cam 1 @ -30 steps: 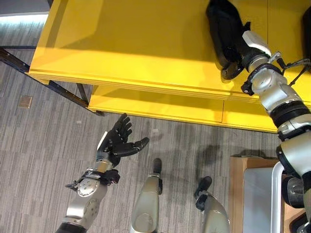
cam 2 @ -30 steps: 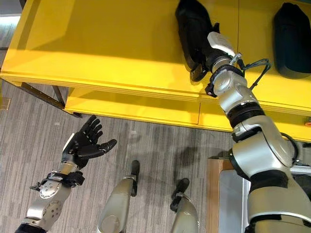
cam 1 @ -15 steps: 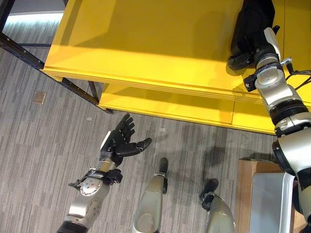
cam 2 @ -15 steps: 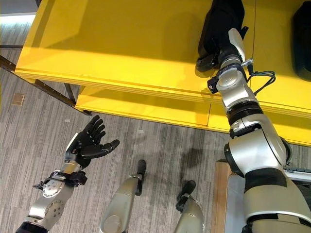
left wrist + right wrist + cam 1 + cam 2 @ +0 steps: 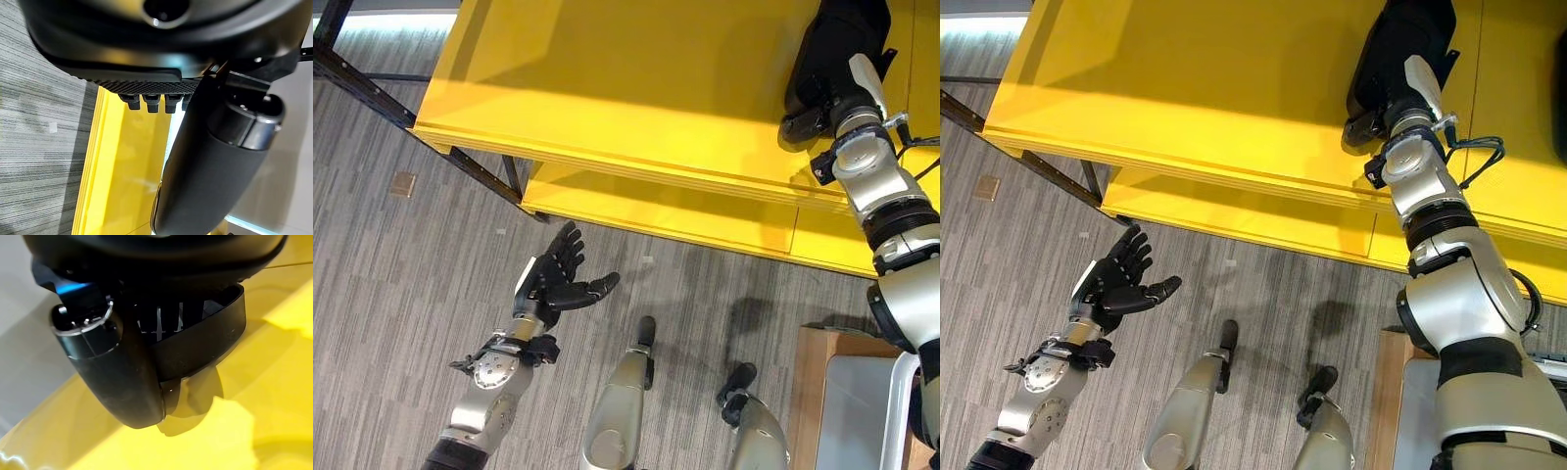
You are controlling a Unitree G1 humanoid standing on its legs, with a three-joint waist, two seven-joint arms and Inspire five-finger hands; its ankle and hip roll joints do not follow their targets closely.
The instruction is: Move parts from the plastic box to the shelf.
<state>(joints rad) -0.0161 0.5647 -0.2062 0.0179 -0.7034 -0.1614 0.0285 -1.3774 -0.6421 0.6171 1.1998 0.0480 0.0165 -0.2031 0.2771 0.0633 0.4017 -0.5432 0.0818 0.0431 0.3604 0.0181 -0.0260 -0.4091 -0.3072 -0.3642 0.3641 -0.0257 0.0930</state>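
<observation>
While the right arm is stretched to the upper right:
Right hand [image 5: 847, 90]: clasped round black part [image 5: 1400, 44] on yellow shelf [image 5: 636, 88].
Left hand [image 5: 551, 284]: held open, lower left, above the floor [image 5: 391, 284].
Right wrist view: part [image 5: 195, 340] seen gripped.

Grey striped carpet [image 5: 401, 294] all across the floor, lines running slantwise. Small tan square plate [image 5: 403, 184] set flat in the carpet toward the left, well apart from everything else. Two tiny pale specks [image 5: 647, 260] on the carpet further right, one nearer the plate, one near the middle. Black metal bar [image 5: 367, 86] slanting over the carpet at upper left. Brown wooden board [image 5: 811, 364] lying at lower right, cut off by the edge
</observation>
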